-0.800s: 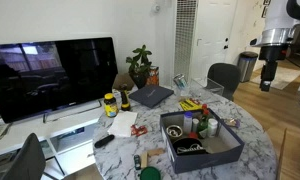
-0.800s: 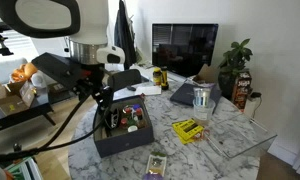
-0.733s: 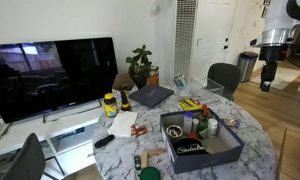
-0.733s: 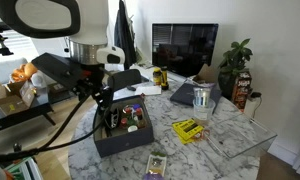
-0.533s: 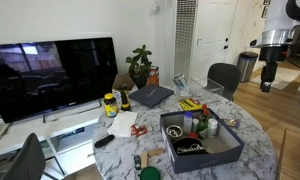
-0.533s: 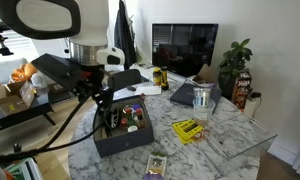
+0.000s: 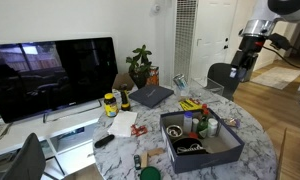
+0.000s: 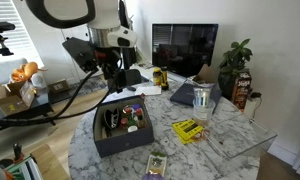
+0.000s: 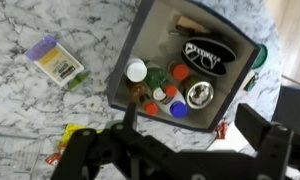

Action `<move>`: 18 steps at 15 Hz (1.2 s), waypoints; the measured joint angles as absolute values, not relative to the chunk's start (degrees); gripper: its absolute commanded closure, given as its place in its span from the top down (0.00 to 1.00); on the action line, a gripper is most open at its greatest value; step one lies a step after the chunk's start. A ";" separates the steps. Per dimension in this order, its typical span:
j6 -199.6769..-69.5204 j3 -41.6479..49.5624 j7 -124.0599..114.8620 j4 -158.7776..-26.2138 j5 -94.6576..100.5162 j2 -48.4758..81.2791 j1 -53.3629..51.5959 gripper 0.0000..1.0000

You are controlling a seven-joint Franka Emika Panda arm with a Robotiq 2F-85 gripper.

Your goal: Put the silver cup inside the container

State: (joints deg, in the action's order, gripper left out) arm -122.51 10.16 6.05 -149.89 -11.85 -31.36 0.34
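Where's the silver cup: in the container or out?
In. The wrist view shows the silver cup mouth-up inside the container, within its walls, beside coloured bottle caps.

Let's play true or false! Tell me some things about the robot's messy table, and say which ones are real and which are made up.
1. The container already has stuff inside it. True.
2. The gripper is holding the silver cup. False: the gripper is open and empty, up above the table, and the cup is inside the container.
3. The TV is showing a cartoon. False: its screen is dark.
4. A green plant stands near the TV. True.
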 measured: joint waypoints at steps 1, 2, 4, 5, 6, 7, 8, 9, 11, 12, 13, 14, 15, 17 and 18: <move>-124.46 9.63 3.66 -146.98 -12.69 -28.63 0.38 1.00; -126.16 9.33 1.33 -143.76 -13.18 -25.79 0.52 1.00; -128.85 9.16 -3.12 -136.71 -13.33 -19.89 1.42 1.00; -129.79 9.16 -5.24 -133.02 -13.33 -16.86 2.18 1.00; -130.82 9.16 -7.21 -129.41 -13.33 -13.97 3.01 1.00; -131.80 9.19 -9.21 -125.80 -13.23 -11.03 3.94 1.00; -132.71 9.24 -11.19 -122.39 -13.02 -8.28 4.89 1.00; -133.61 9.34 -13.25 -119.06 -12.65 -5.56 5.90 1.00; -134.97 9.73 -17.79 -113.53 -11.03 -0.81 7.75 1.00; -135.13 9.88 -19.55 -111.48 -10.20 0.95 8.37 1.00; -135.14 9.91 -20.45 -110.14 -9.82 2.19 8.74 1.00; -135.14 9.92 -20.97 -109.43 -9.70 2.86 8.81 1.00; -135.15 9.89 -21.31 -109.18 -9.62 3.11 8.78 1.00; -135.15 9.88 -21.46 -109.03 -9.59 3.14 8.74 1.00; -135.15 9.88 -21.48 -108.97 -9.59 3.14 8.74 1.00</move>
State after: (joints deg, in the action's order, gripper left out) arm -135.15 9.88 -21.48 -108.97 -9.59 3.14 8.74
